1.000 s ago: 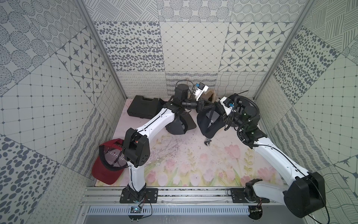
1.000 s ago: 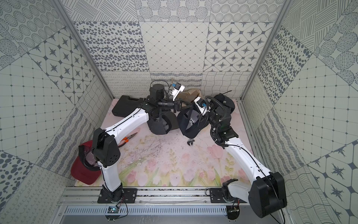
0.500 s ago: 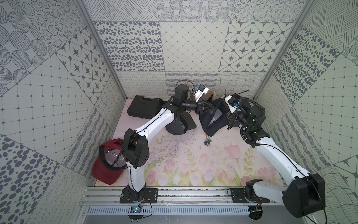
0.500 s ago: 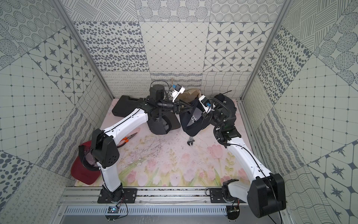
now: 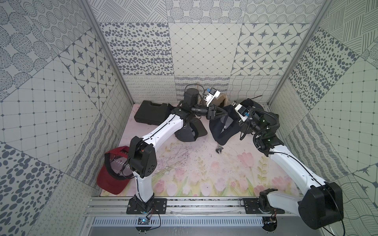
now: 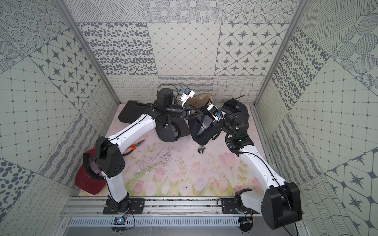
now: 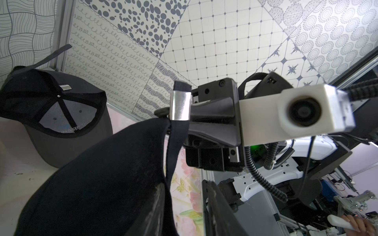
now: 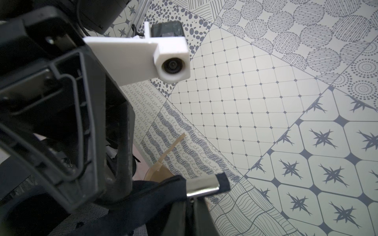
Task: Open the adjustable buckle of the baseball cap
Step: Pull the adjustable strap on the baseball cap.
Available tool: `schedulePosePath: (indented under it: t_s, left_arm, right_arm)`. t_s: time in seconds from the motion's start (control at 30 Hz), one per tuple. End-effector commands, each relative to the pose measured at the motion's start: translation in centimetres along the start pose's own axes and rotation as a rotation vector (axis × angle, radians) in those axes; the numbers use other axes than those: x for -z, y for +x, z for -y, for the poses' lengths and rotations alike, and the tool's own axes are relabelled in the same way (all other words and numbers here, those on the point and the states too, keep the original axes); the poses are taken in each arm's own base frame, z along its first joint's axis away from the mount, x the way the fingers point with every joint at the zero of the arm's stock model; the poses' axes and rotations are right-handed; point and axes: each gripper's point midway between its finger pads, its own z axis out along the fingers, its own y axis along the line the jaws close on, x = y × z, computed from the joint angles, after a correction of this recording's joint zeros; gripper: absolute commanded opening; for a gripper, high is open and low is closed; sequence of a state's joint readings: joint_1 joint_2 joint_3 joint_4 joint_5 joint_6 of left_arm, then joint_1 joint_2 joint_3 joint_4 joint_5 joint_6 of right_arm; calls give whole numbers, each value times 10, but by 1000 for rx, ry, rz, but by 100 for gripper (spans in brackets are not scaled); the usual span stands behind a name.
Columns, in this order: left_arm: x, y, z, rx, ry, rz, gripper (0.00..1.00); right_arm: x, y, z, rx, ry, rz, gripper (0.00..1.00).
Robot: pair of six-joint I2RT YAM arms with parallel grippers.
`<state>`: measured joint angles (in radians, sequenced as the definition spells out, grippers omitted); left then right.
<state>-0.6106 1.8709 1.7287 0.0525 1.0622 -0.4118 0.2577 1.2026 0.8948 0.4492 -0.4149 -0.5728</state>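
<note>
Pinching the dark navy fabric baseball cap (image 5: 223,130) beside its silver metal buckle (image 7: 180,106) at one o'clock, right fingers (image 7: 212,110) clench; left fingers (image 8: 122,147) gape.

The metal buckle (image 7: 180,105) catches a pale glare in the left wrist view and stays fairly sharp. The navy cap (image 7: 102,173) joined to it sinks into near-black with little detail, and the walls far behind the buckle are fairly sharp. In the right wrist view, dark parts close beside the buckle are soft and underexposed against bright walls (image 8: 266,102). Both top views are evenly, diffusely lit, with faint soft shadows on the bench (image 5: 184,163) and wide-angle splay at the corners.
</note>
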Motion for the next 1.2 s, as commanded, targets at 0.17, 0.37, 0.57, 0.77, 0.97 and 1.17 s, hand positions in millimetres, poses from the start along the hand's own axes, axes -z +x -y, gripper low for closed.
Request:
schedulePosePath:
  t_s: [0.17, 0.37, 0.57, 0.77, 0.97, 1.17]
  left_arm:
    - [-10, -14, 38, -20, 109, 25, 45]
    - [-9, -12, 20, -26, -9, 23, 47]
    - [-2, -12, -3, -63, -186, 24, 48]
    - [0, -9, -17, -89, -259, 13, 47]
    - [-3, -5, -15, -89, -231, -6, 46]
    - [-7, -7, -10, -96, -187, -4, 42]
  right_arm:
    - [2, -14, 8, 22, 36, 52, 0]
    - [4, -16, 6, 21, 32, 60, 0]
    - [8, -24, 4, 2, 21, 81, 0]
    - [7, -30, 1, -11, 9, 101, 0]
    - [7, -34, 0, -30, 3, 114, 0]
    - [5, -36, -2, -36, -3, 121, 0]
